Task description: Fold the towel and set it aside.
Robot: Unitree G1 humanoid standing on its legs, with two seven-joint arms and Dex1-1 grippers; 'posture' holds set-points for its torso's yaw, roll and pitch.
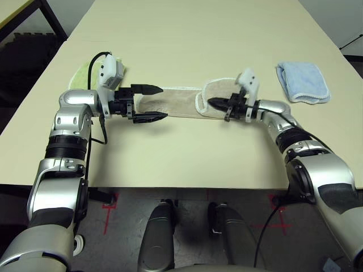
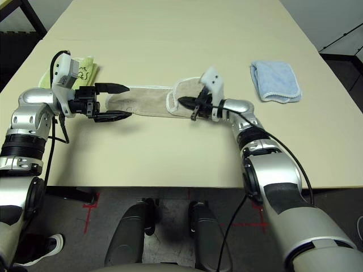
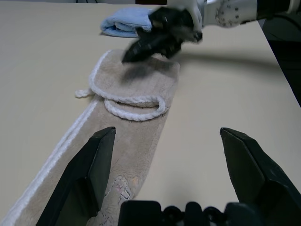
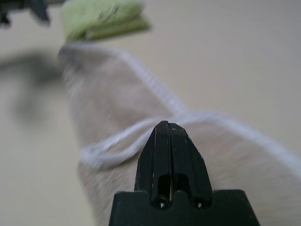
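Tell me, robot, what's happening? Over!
Left pincer open at towel's left end. Right pincer shut, empty, over folded-in right end. Nothing in the way.

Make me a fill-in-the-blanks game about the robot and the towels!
1. The beige towel has its right end folded ____.
2. The left gripper has its fingers ____.
3. The right gripper is ____, hovering over the fold.
4. The folded towel beyond the robot's right arm is light ____.

Missing words: over; open; shut; blue

Even, soft light falls on the table (image 1: 187,34) from above. My right gripper (image 3: 157,40) smears with motion blur, its shadow soft beneath. The towel (image 4: 108,117) looks unfocused beyond my sharp fingers (image 4: 170,155).
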